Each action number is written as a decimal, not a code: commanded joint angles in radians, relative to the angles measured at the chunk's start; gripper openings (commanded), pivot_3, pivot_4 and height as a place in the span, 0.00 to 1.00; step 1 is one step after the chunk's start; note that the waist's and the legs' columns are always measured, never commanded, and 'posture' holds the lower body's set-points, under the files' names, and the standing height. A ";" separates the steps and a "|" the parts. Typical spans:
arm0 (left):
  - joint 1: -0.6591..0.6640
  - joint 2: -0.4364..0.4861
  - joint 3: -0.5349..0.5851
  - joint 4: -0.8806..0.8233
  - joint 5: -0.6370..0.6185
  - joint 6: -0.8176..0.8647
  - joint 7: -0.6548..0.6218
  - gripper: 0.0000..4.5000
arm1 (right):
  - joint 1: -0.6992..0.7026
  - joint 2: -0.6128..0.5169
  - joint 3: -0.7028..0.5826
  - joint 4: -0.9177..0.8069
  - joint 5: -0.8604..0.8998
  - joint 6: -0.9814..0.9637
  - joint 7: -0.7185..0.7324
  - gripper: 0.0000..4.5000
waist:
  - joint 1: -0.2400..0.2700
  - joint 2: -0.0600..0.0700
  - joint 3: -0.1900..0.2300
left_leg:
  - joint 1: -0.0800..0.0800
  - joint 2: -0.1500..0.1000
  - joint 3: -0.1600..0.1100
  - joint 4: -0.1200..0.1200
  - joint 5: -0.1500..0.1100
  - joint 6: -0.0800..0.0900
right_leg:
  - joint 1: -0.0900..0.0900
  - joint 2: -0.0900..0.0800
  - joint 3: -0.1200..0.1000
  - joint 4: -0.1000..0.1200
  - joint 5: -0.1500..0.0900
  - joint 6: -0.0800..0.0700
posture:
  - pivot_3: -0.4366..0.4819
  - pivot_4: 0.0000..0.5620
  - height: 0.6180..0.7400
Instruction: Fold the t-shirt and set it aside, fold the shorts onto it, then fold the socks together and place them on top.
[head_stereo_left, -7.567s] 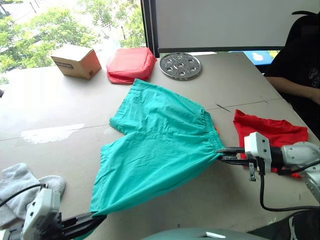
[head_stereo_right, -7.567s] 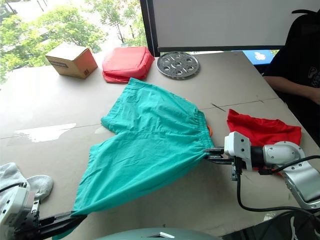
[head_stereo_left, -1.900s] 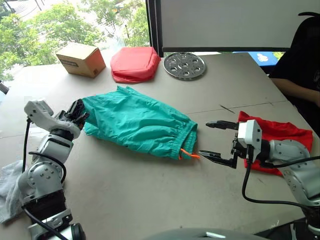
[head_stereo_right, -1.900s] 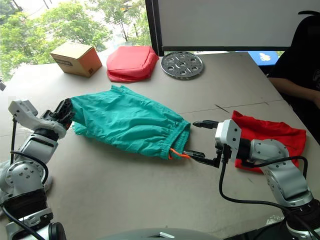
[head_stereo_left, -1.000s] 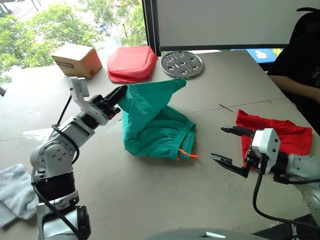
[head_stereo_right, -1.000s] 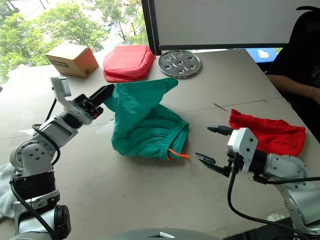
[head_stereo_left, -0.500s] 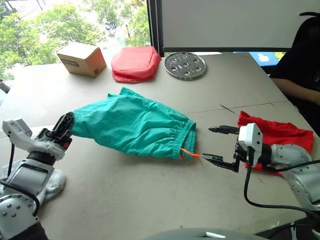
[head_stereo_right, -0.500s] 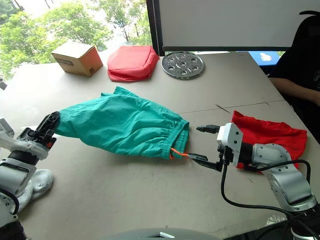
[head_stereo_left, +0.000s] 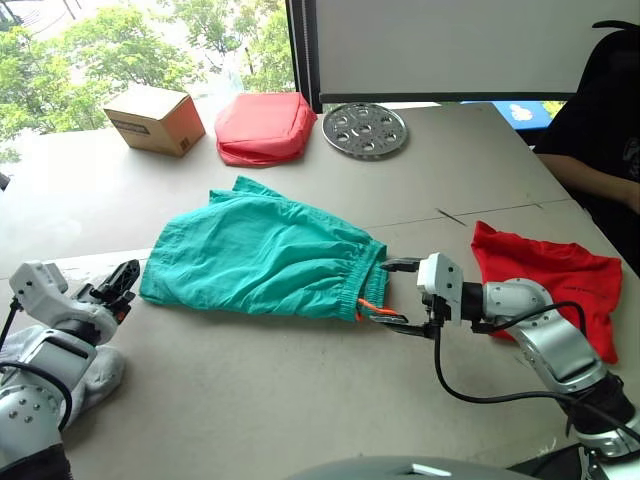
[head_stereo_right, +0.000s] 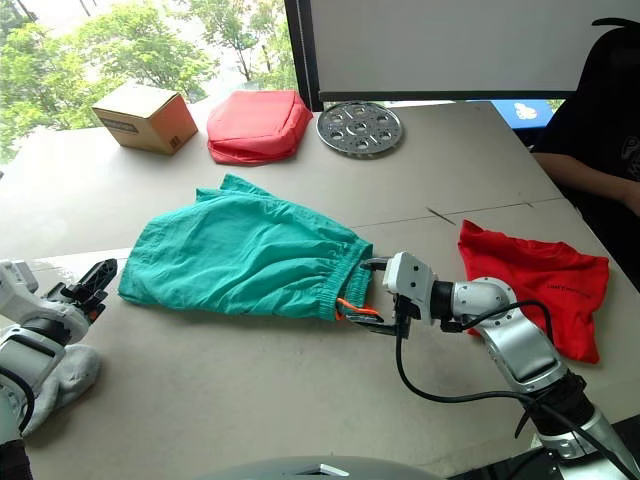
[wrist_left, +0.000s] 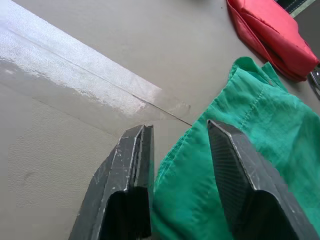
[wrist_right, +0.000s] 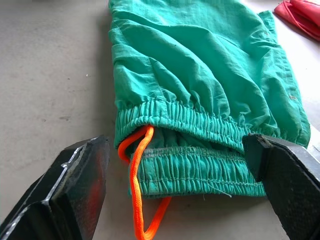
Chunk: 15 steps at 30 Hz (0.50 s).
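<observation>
Right gripper (head_stereo_right: 372, 297): fingers spread wide, one on either side of the elastic waistband end of the shorts (head_stereo_right: 240, 258), holding nothing; the orange drawstring (wrist_right: 140, 185) loops out of the waistband onto the table (head_stereo_right: 250, 400) between the fingertips. Left gripper (head_stereo_left: 122, 282): fingers parted and empty, tips just beside the leg-hem edge of the shorts; in the left wrist view the teal hem lies on the table between and beyond the two fingers. The shorts lie folded lengthwise, flat at the table's centre, waistband toward the robot's right. The red t-shirt (head_stereo_right: 535, 275) lies in a folded heap on the table to the right, beyond the right arm. A grey sock (head_stereo_right: 62, 380) lies at the near left edge, under the left arm. Far side of the table: cardboard box (head_stereo_right: 143, 118), salmon-red padded pouch (head_stereo_right: 257, 125), perforated metal disc (head_stereo_right: 359, 128). A person in black (head_stereo_right: 600, 130) sits at the far right.
</observation>
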 joint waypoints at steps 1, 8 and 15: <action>0.041 0.033 0.143 0.035 -0.236 0.116 -0.035 0.85 | 0.032 -0.011 -0.062 -0.082 0.070 -0.031 0.034 1.00 | 0.000 0.000 0.000 | 0.000 0.000 0.000 0.000 0.000 0.000 | 0.000 0.000 0.000 0.000 0.000 0.000 | 0.48 0.27 1.00; 0.271 0.053 0.070 -0.051 -0.476 0.364 -0.082 0.99 | 0.040 -0.028 -0.106 -0.139 0.140 -0.048 0.088 1.00 | -0.001 0.001 0.000 | 0.001 0.001 0.001 0.000 0.000 0.000 | 0.000 -0.002 0.001 0.001 -0.002 0.004 | 0.48 0.27 1.00; 0.128 -0.081 -0.040 -0.062 -0.345 0.183 0.147 0.99 | 0.035 -0.038 -0.109 -0.160 0.148 -0.035 0.087 1.00 | 0.023 0.007 -0.003 | 0.001 0.000 0.000 0.001 0.000 -0.004 | 0.001 -0.008 -0.002 0.002 0.000 0.001 | 0.48 0.27 1.00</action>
